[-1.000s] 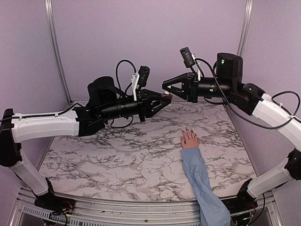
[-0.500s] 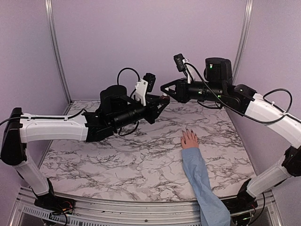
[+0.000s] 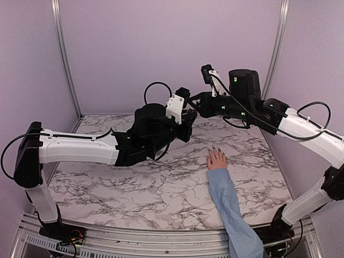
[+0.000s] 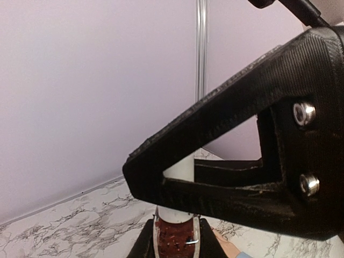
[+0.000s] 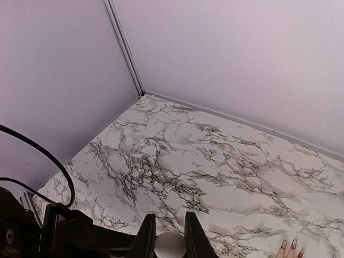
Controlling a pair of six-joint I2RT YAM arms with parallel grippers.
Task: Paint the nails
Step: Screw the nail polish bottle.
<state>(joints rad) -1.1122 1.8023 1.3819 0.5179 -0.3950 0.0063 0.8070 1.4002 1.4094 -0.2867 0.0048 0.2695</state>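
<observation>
Listing what we find. Left tool (image 4: 175, 248): low centre of its wrist view, clamped on a small bottle (image 4: 173, 236) with reddish-brown contents. Right tool (image 5: 169, 228): narrow, pinched on a white round piece (image 5: 170, 245) that stands right on top of the bottle. We see both tools meeting nose to nose in the upper centre of the overhead frame, above the marbled worktop (image 3: 134, 183). Nails (image 3: 214, 148): dark, on a small pinkish hand (image 3: 217, 160) lying flat right of centre, its light-blue sleeve (image 3: 232, 209) running to the lower edge, apart from both tools.
</observation>
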